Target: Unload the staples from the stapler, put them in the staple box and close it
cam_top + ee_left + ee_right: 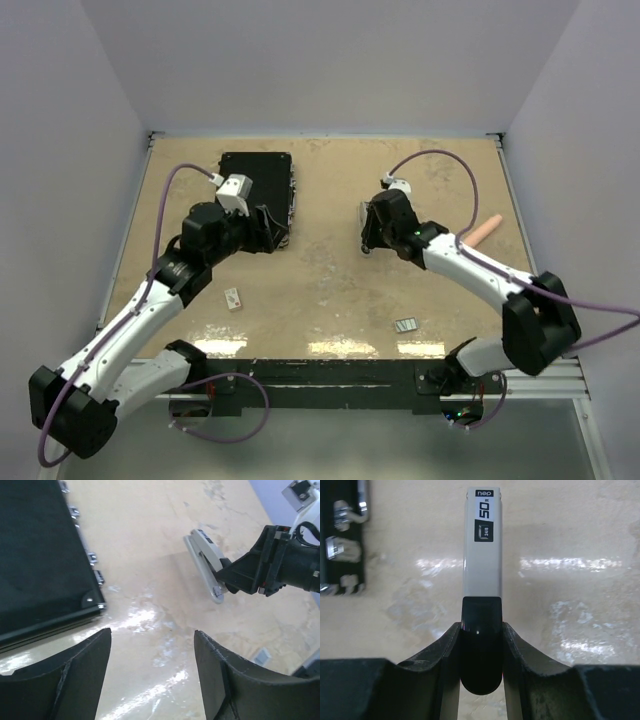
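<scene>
right hand [481, 630] clamps slim silver-grey metal stapler [482, 555] by its dark end (left hand [152, 635] spread, empty); narrow hold risks pivoting.

High camera first: behind and above the arm bases [445, 380], looking down over the whole tabletop [330, 290], well back. Left wrist view rides low behind the left end effector [152, 635], facing across to the stapler [202, 562] and the right end effector [225, 577]. Right wrist view sits tight on that same stapler, looking along it. The black case [40, 555] shows in all three.
</scene>
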`<state>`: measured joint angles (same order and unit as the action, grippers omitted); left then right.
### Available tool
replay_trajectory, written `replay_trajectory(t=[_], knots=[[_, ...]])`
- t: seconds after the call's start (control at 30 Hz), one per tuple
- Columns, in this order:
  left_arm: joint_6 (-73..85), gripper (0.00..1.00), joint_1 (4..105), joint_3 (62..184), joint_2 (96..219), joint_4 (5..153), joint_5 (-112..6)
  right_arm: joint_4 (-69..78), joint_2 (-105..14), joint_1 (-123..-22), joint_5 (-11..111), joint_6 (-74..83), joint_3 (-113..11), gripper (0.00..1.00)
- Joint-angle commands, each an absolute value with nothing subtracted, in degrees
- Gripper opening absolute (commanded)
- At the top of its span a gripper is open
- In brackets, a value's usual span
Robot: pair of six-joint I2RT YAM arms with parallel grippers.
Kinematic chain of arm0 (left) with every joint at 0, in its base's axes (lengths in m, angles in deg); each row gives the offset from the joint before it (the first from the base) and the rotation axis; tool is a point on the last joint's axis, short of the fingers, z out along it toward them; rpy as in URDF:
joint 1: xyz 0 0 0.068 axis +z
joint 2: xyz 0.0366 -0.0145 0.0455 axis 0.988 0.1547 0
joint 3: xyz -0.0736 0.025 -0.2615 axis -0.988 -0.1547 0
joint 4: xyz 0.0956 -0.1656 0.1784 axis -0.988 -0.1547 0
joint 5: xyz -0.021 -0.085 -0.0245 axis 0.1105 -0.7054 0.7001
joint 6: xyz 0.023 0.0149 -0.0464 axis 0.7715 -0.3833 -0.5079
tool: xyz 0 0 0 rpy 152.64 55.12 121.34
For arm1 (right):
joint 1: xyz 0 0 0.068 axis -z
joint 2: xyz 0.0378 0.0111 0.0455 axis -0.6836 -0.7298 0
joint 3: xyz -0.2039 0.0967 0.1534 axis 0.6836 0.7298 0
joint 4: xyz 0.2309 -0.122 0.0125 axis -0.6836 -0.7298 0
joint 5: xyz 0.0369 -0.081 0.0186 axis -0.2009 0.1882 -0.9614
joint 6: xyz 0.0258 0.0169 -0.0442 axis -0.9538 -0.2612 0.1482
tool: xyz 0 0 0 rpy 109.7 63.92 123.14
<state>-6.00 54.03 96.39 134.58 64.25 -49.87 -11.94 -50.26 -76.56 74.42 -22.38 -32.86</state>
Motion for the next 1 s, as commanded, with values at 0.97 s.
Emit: replay_trajectory(t=[0.97], knots=[[-24.58,0.63,43.66,99.14,162.99,91.40,-61.80,24.56,-20.03,-82.24,57.69,-34.17,-10.39,0.00]])
